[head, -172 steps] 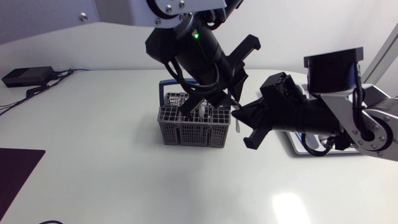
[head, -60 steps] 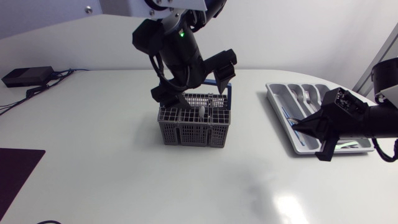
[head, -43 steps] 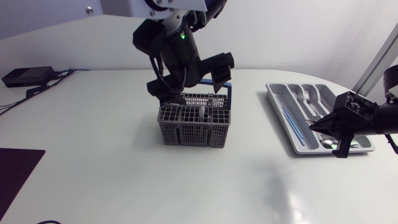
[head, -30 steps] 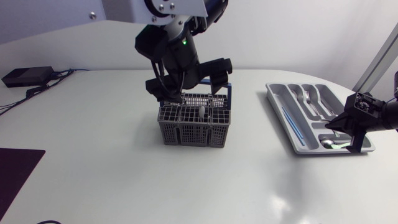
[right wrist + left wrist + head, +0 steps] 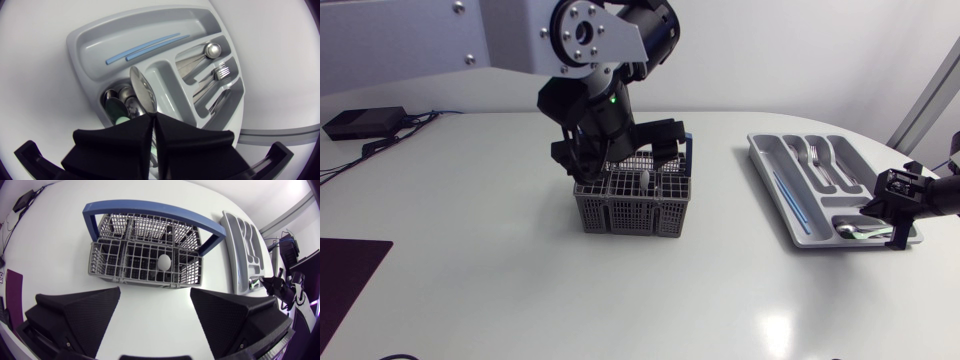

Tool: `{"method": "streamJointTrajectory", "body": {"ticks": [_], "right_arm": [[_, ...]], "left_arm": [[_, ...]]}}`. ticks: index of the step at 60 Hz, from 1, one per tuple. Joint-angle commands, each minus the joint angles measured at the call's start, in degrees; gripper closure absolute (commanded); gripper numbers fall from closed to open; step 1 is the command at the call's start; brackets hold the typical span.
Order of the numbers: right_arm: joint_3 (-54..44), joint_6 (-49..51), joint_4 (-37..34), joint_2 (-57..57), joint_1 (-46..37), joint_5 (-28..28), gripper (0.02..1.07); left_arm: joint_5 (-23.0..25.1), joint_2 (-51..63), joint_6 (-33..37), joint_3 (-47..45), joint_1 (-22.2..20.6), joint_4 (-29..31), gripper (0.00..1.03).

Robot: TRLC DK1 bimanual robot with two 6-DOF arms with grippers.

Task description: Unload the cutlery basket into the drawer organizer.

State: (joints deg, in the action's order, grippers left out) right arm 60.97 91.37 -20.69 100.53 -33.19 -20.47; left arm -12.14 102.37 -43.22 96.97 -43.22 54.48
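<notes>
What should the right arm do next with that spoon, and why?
Probably open the right gripper and let the spoon drop. It is pinched between the fingers, with its bowl over the organizer, at the edge of the compartment where other spoons already lie.

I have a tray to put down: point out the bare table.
Bare: the stretch in front of the basket; the gap between basket and organizer; the table left of the basket, up to the mat. Crowded: above the basket, where the left gripper hangs, and the organizer's near end, under the right gripper.
</notes>
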Motion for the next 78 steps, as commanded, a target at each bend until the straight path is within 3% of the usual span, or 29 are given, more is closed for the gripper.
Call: {"method": "streamJointTrajectory", "body": {"ticks": [1, 13, 25, 37, 48, 55, 64, 78], "right_arm": [[1.3, 3.0, 1.2, 2.4, -1.0, 1.3, 1.02], [1.0, 5.3, 3.4, 4.1, -2.7, 3.5, 1.00], [-2.0, 5.5, 7.8, 3.0, -3.2, 4.5, 0.63], [-4.2, 5.0, 7.7, -1.0, -3.2, 4.3, 0.47], [-6.5, 1.6, 5.6, -7.7, -1.5, 3.8, 0.41], [-6.7, -3.0, 0.2, -12.3, 0.8, 2.2, 0.41], [-5.7, -12.4, -9.5, -18.4, 6.9, 0.0, 0.41], [-5.2, -28.1, -17.0, -24.5, 19.2, -1.3, 0.41]], "left_arm": [[-0.4, -2.1, 1.6, -2.3, 0.2, -0.6, 0.05], [-0.4, -3.1, 2.7, -3.9, 0.2, -1.3, 0.05], [-0.4, -3.8, 3.7, -5.6, -0.5, -2.2, 0.05], [-0.4, -4.7, 4.5, -6.6, -1.0, -2.5, 0.05], [-0.4, -6.2, 5.2, -8.4, -1.1, -2.9, 0.05], [-0.4, -7.4, 5.8, -10.4, -1.1, -3.7, 0.05], [-0.4, -9.5, 7.4, -13.8, -0.7, -5.4, 0.05], [-0.4, -11.8, 9.4, -19.4, -0.1, -9.4, 0.05]]}}
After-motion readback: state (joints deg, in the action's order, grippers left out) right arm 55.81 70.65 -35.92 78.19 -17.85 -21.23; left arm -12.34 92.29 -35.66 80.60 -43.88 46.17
